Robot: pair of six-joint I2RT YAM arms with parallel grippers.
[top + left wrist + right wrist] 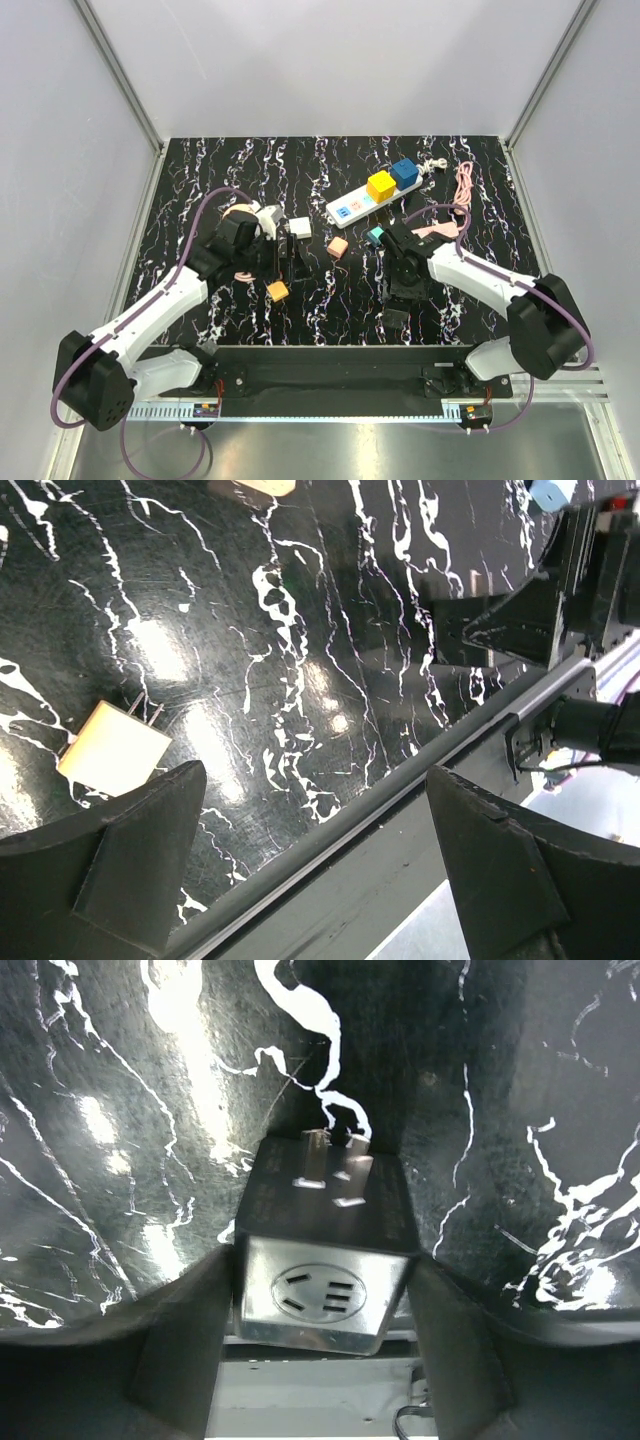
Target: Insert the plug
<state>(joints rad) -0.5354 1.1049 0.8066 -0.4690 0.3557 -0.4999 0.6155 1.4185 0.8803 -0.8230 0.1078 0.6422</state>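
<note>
The black, white-veined marble-look desk (330, 165) is carrying everything. The right arm (480, 272) is pointing back toward the desk's near edge, and its jaws are bracketing the black cube-shaped plug adapter (325, 1225) — one finger at each flank, standing partway open. Whether they are pinching it yet I cannot tell.

That plug is lying right of centre, close to the near edge, its metal prongs (330, 1165) showing on the face beyond its socket face. The long white power strip (372, 197) is lying well apart from it toward the far edge, its long axis slanting toward the far right corner. The right arm is the nearer one.

A yellow cube plug (380, 185) and a blue cube plug (404, 171) are sitting in the strip, leaving sockets free at its left end. A coiled pink cable (452, 205) is lying off to the far right, and a small teal plug (375, 236) is lying between — a likely obstacle. The left arm (160, 300) is holding its jaws wide open and empty above a tan cube plug (110, 752).
</note>
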